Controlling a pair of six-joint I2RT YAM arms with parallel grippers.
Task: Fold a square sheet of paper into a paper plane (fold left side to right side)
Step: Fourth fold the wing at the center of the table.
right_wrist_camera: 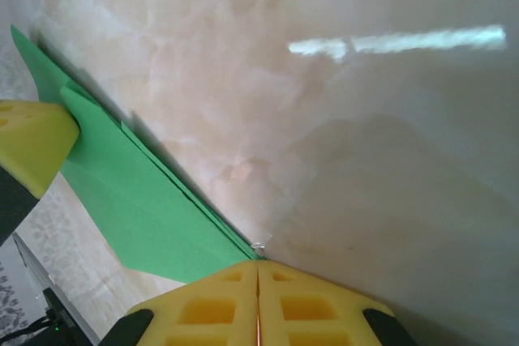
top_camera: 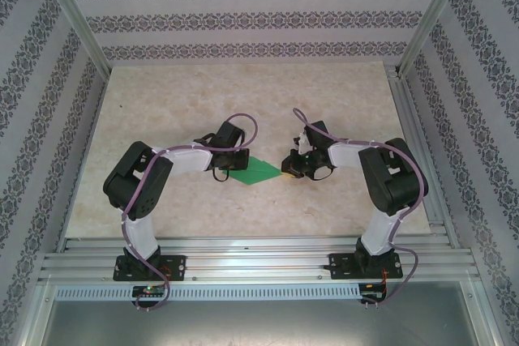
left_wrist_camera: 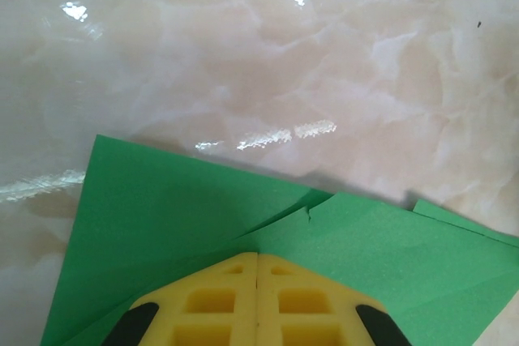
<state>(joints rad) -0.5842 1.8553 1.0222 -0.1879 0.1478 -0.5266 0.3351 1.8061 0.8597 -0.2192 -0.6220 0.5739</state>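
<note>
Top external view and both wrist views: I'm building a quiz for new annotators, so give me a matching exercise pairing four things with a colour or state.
Things:
1. green paper
2. left gripper
3. right gripper
4. table

Colours or states:
A. marbled beige
B. fingers shut, paper spreading to both sides of them
C. creased, with layered folds
D. fingers shut at the paper's pointed corner

Pairs: 1-C, 2-B, 3-D, 4-A
</note>
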